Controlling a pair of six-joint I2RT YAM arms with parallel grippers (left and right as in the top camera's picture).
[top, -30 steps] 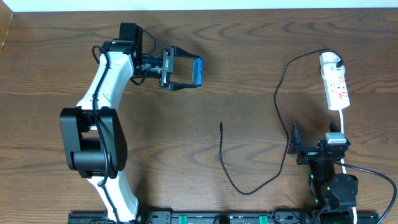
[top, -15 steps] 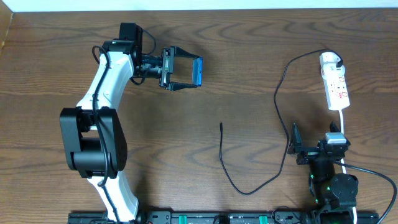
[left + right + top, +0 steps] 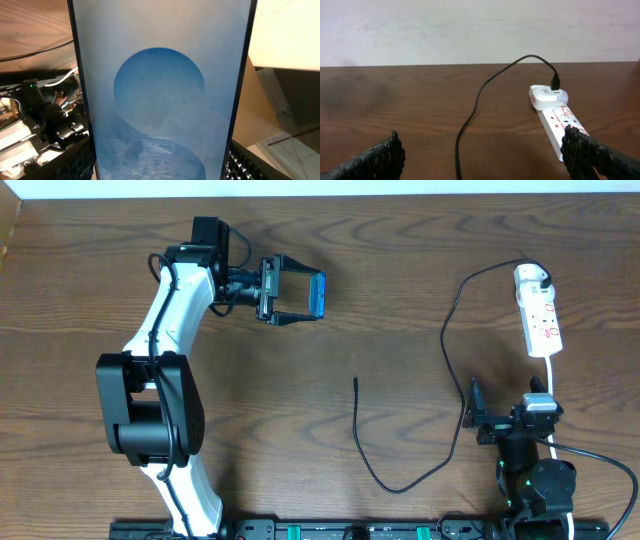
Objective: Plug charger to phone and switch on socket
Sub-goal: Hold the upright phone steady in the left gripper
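Note:
My left gripper [image 3: 300, 298] is shut on the phone [image 3: 317, 294] and holds it on edge above the table at the back middle. The blue screen fills the left wrist view [image 3: 160, 100], with my fingers [image 3: 160, 170] at both its sides. The charger's thin black cable [image 3: 452, 370] runs from its white adapter [image 3: 530, 277] on the socket [image 3: 541, 320] down the table. Its plug tip [image 3: 356, 383] lies free at the middle. My right gripper [image 3: 478, 415] is open and empty near the front right. Its view shows the cable [image 3: 470, 120], adapter [image 3: 546, 95] and socket [image 3: 560, 125] ahead of the fingers [image 3: 482, 152].
The socket's white cord [image 3: 551, 375] runs toward the right arm's base [image 3: 535, 480]. A wall stands behind the table in the right wrist view. The left arm's base [image 3: 246, 529] stands at the front left.

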